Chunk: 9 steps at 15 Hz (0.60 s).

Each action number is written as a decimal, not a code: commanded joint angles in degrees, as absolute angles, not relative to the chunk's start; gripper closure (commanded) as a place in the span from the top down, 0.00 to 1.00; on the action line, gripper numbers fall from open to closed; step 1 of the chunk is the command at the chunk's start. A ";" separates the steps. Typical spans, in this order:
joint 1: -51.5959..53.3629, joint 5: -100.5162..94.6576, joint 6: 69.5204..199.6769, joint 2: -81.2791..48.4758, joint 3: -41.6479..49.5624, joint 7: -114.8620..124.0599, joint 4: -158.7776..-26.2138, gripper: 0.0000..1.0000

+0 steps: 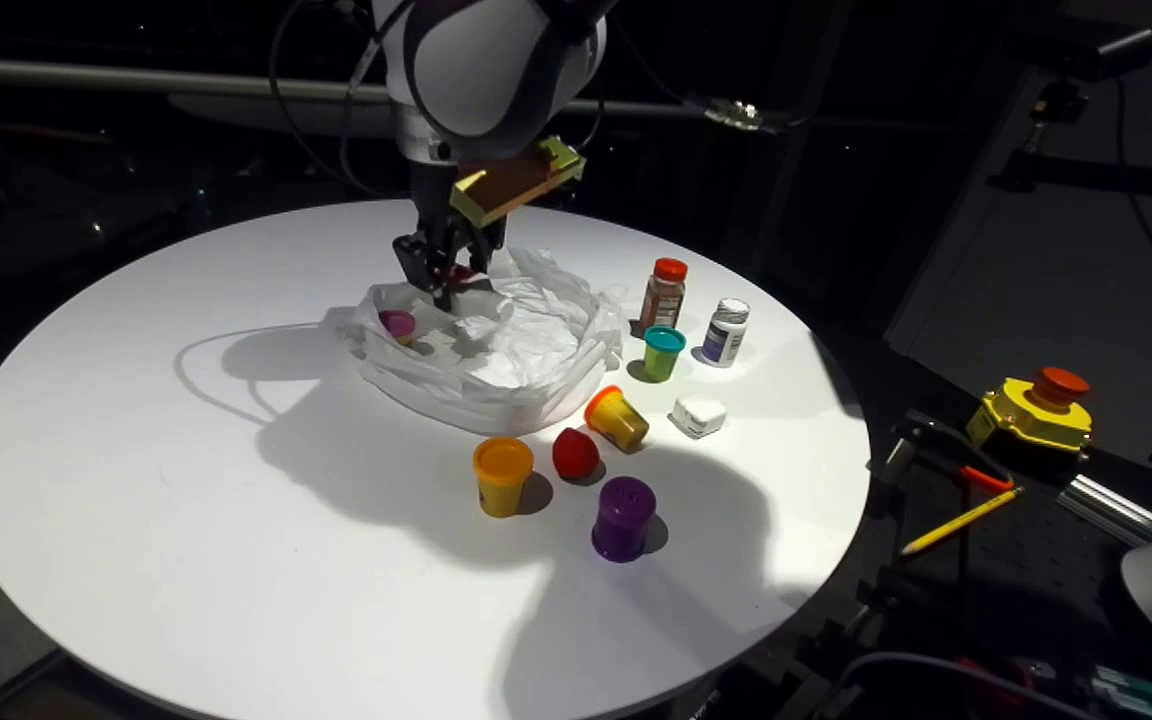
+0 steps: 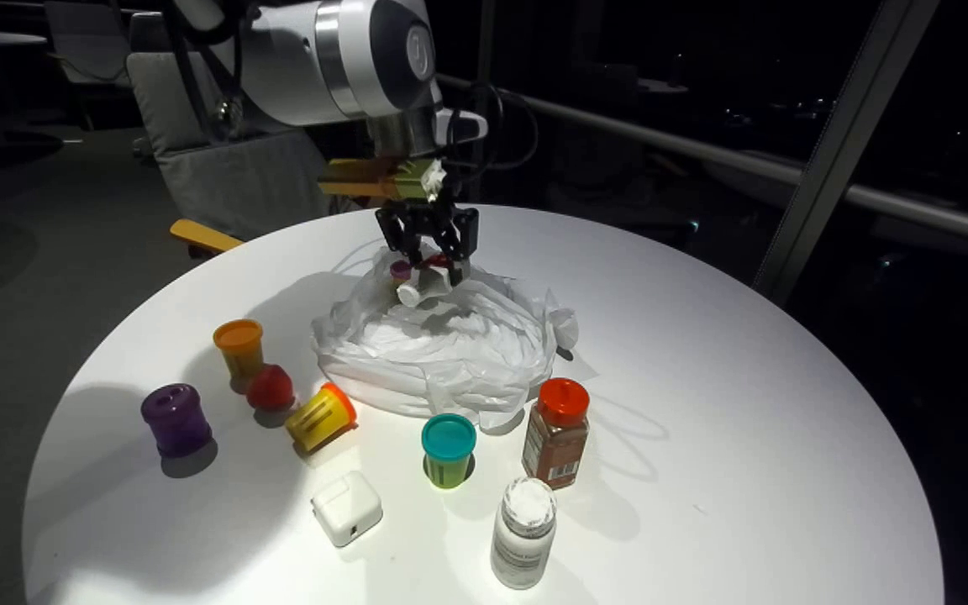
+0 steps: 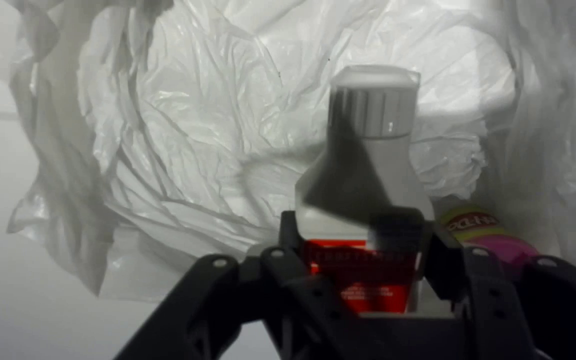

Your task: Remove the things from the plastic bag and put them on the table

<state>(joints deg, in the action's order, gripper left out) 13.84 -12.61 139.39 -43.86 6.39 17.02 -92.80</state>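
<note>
The gripper [image 3: 352, 245] grasps a red-labelled bottle [image 3: 365, 185] over the open bag [image 1: 436, 398], perhaps clear of it. In an exterior view, a pink-lidded tub [image 1: 398, 325] sits inside at nine o'clock.

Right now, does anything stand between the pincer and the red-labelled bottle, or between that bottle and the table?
Nothing visible separates the pincer from the red-labelled bottle, gripped at its sides. The plastic bag stands between it and the table: film beneath, crumpled rim to the sides.
</note>
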 commanded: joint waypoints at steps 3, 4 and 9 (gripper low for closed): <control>17.93 -14.29 129.85 -35.48 5.07 20.45 -96.34 0.34; 18.41 -14.35 129.50 -34.37 3.98 19.92 -97.18 0.34; 19.79 -12.70 133.09 -37.55 -2.10 17.40 -96.97 0.34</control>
<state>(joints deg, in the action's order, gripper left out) 19.45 -13.16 130.62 -36.80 0.38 18.79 -96.12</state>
